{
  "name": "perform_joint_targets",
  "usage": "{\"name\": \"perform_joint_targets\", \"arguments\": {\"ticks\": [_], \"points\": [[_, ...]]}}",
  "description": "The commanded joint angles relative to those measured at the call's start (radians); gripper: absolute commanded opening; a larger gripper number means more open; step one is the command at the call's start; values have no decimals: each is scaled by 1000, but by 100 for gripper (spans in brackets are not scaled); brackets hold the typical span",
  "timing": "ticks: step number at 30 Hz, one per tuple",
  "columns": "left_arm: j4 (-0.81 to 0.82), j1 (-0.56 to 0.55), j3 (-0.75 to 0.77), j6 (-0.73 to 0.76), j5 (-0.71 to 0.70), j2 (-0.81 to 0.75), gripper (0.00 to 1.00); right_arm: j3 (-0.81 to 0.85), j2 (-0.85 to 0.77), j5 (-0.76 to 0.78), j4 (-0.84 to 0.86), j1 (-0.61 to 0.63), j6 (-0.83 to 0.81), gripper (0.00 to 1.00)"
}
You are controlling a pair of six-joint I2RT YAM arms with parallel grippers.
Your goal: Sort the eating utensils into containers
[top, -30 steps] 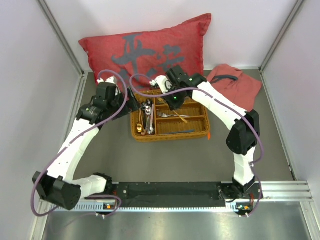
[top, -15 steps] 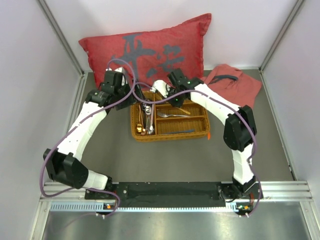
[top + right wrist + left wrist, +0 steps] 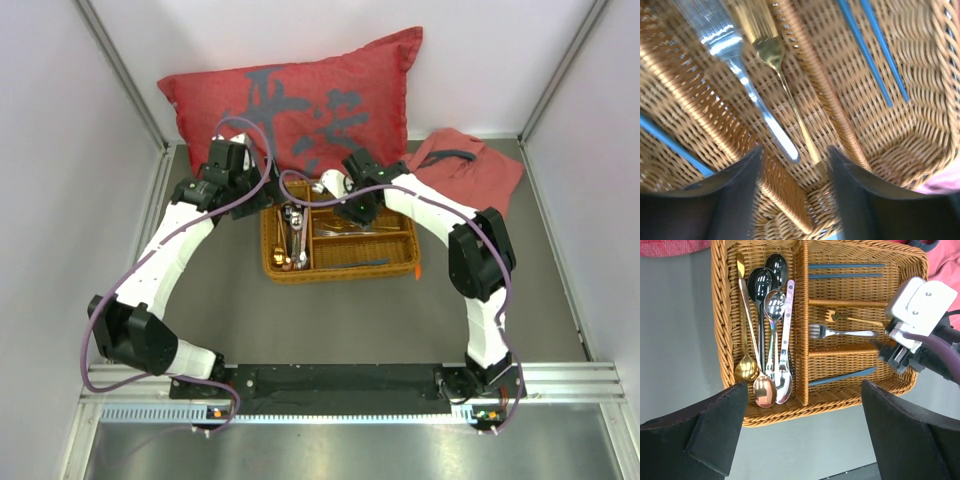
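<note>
My left claw point(image 3: 805, 388) hangs spread wide by the spoons point(image 3: 766, 340) in the wicker tray's point(image 3: 720, 315) long compartment; the gold fork point(image 3: 789, 97) lies in the middle short compartment, handle pointing into my right claw point(image 3: 795, 152), fingers apart, not gripping.

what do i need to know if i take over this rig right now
Grippers: left gripper open, empty, hovering above the tray. right gripper open, low over the fork compartment, holding nothing.
Things: spoons in the long compartment; chopsticks, gold fork with silver fork, and knife in the three short ones.
Done: every utensil in view sits sorted.
Left: no loose utensil visible outside; probably just pull both arms back.
</note>
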Motion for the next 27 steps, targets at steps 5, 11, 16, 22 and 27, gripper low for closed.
{"name": "perform_joint_targets", "arguments": {"ticks": [5,11,16,22,27], "points": [[31,1,53,17,55,6,98,-18,-208,147,164,-6,114,99],[-55,35,100,46,5,81,98,126,-227,291,-24,-49,389,99],[-90,118,83,72,21,144,98,216,-170,335,-248,-186,634,99],[-138,165,105,160,68,265,98,136,-173,145,-307,-320,748,99],[-233,167,172,217,28,403,98,94,-167,36,-307,-365,776,99]]}}
